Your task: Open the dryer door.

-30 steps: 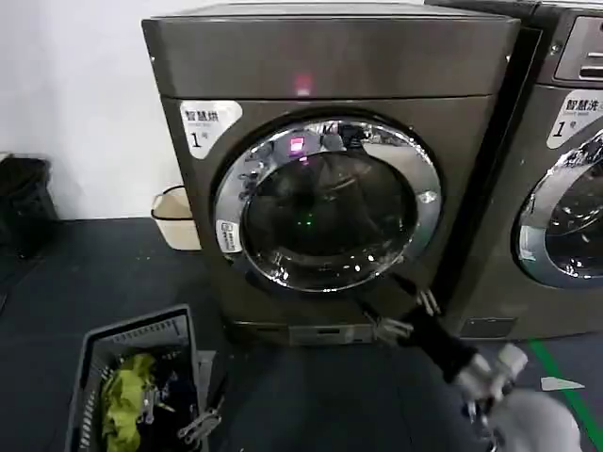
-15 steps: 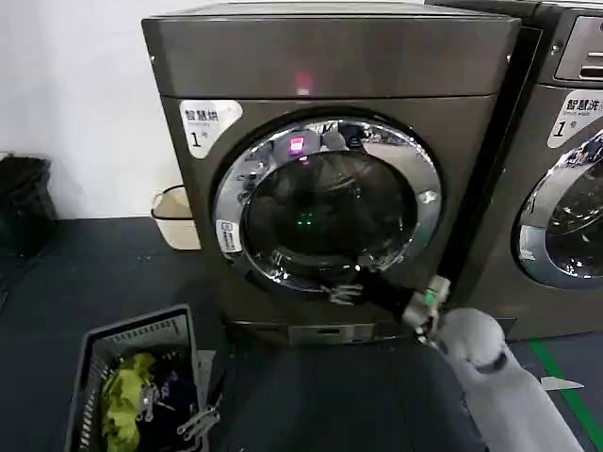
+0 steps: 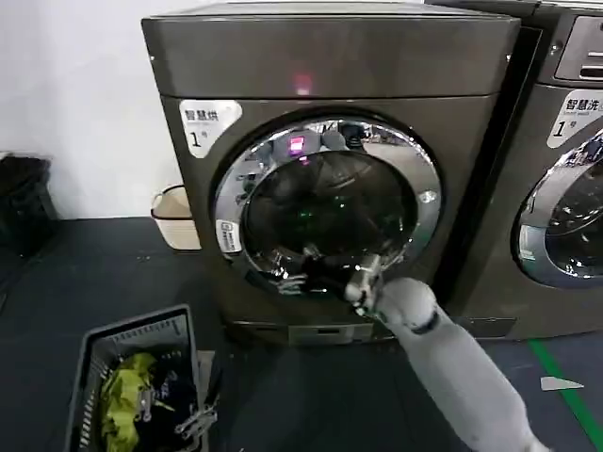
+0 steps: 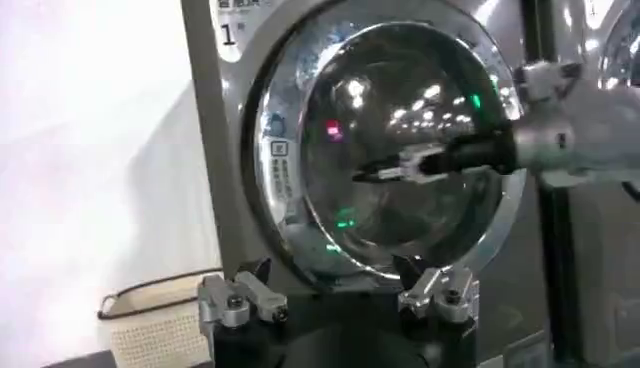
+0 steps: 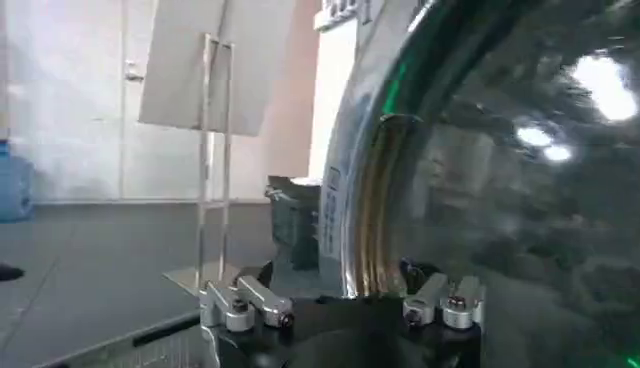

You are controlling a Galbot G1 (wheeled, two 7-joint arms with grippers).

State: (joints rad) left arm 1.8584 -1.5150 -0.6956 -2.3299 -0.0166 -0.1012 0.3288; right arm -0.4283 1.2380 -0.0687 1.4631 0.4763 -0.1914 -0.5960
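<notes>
Right pincer (image 3: 300,279) — spread apart — at the dryer door (image 3: 325,202) lower chrome rim.

Neighbouring machine (image 3: 556,188), grey laundry basket (image 3: 132,377), beige bin (image 3: 174,218)

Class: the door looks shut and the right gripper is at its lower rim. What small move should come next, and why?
Probably slide the right gripper further toward the left edge of the dryer door to hook the chrome ring: its open fingers lie across the lower rim, gripping nothing yet.
</notes>
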